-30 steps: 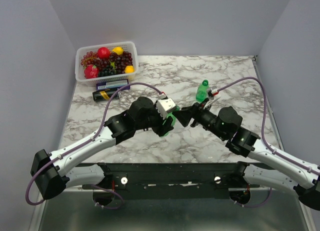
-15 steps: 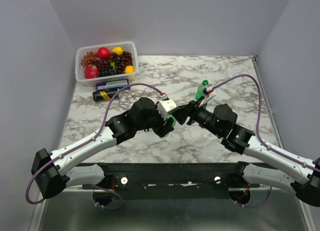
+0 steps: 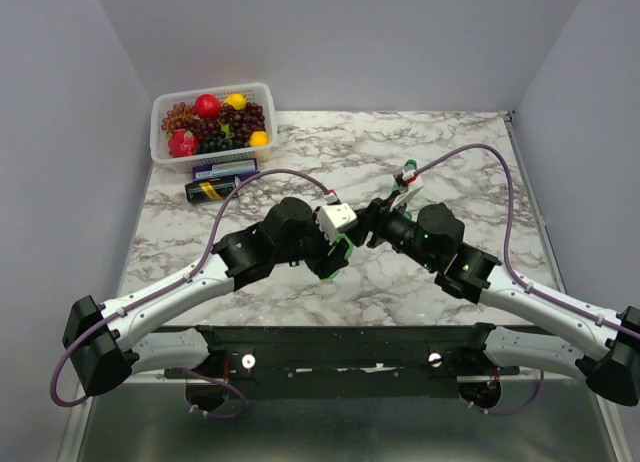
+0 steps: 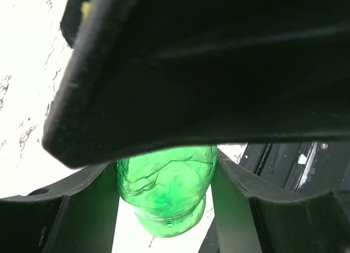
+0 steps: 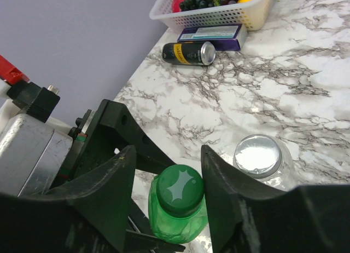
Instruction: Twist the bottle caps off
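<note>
My left gripper (image 3: 342, 250) is shut on the body of a translucent green bottle (image 4: 164, 193), squeezed between its fingers (image 4: 235, 203). The bottle's dark green cap (image 5: 178, 190) shows in the right wrist view. My right gripper (image 5: 167, 154) is open, its jaws either side of this cap: the right finger touches it, the left stands a little off. In the top view the right gripper (image 3: 368, 225) meets the left at mid-table. A squat clear bottle with a silvery-grey cap (image 5: 257, 154) stands just beyond. A second green bottle shows only its top (image 3: 408, 167) behind my right wrist.
A dark can with a yellow label (image 5: 188, 52) lies on its side at the back left, by a purple box (image 5: 213, 34) and a white basket (image 3: 165, 147) of fruit. The marble table (image 3: 470, 142) has walls on three sides.
My right gripper has moved slightly left at the bottle held by my left gripper, and its jaws now stand either side of the cap. The left gripper has kept its hold.
</note>
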Robot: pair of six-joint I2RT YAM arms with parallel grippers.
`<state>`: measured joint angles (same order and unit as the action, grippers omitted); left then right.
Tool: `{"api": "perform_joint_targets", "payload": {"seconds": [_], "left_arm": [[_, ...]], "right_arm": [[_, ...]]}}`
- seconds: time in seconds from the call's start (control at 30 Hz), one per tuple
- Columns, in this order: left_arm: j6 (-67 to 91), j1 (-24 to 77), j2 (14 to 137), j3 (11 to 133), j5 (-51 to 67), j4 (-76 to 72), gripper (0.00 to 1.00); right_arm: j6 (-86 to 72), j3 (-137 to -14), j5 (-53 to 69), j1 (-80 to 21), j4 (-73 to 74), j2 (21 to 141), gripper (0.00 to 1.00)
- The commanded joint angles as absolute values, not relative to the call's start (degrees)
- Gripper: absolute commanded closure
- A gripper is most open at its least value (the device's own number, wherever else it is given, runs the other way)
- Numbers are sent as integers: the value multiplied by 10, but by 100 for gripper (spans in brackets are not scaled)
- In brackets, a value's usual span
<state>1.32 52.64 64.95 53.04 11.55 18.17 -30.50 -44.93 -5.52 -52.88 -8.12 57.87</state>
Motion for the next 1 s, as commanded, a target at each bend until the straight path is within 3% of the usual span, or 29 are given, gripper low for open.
{"api": "perform_joint_targets", "payload": {"seconds": [0.0, 0.3, 0.43, 0.63, 0.97], "left_arm": [[11, 529, 650, 549, 109, 174, 77], [4, 529, 635, 548, 139, 170, 78], [4, 525, 632, 546, 183, 165, 78], [4, 506, 631, 546, 320, 151, 77], [-9, 502, 660, 555, 414, 159, 78]], "right_arm": [[-310, -469, -27, -542, -113, 585, 48], [-286, -454, -33, -539, -105, 576, 67], [-274, -442, 65, -500, -114, 570, 71], [-272, -411, 294, -410, -169, 561, 73], [-266, -410, 401, -341, -156, 498, 73]]}}
